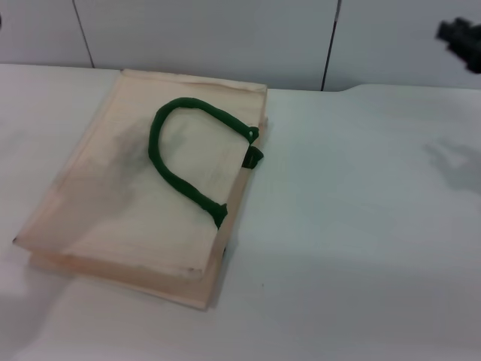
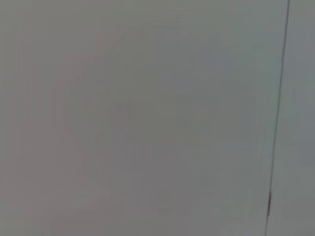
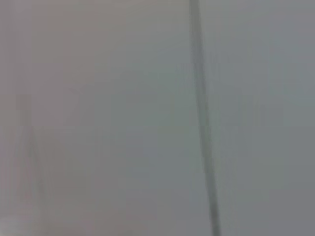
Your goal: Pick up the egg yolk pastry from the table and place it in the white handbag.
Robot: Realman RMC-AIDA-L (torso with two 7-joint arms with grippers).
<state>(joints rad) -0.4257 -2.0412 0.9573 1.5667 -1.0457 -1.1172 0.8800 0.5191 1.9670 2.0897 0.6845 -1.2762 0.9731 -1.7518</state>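
Note:
The white handbag [image 1: 143,188] lies flat on the white table [image 1: 353,248], left of the middle, in the head view. It is cream to pale peach, and its dark green rope handle [image 1: 176,154] is looped over its top face. The egg yolk pastry is not in any view. A dark part of my right gripper [image 1: 460,34] shows at the far right, raised above the table, well away from the bag. My left gripper is out of view. Both wrist views show only blank grey panels, each with a dark seam.
A grey panelled wall [image 1: 203,30] stands behind the table's far edge. A faint shadow [image 1: 451,162] lies on the table at the right, under the raised right gripper. Bare table surface stretches to the right of the bag and in front of it.

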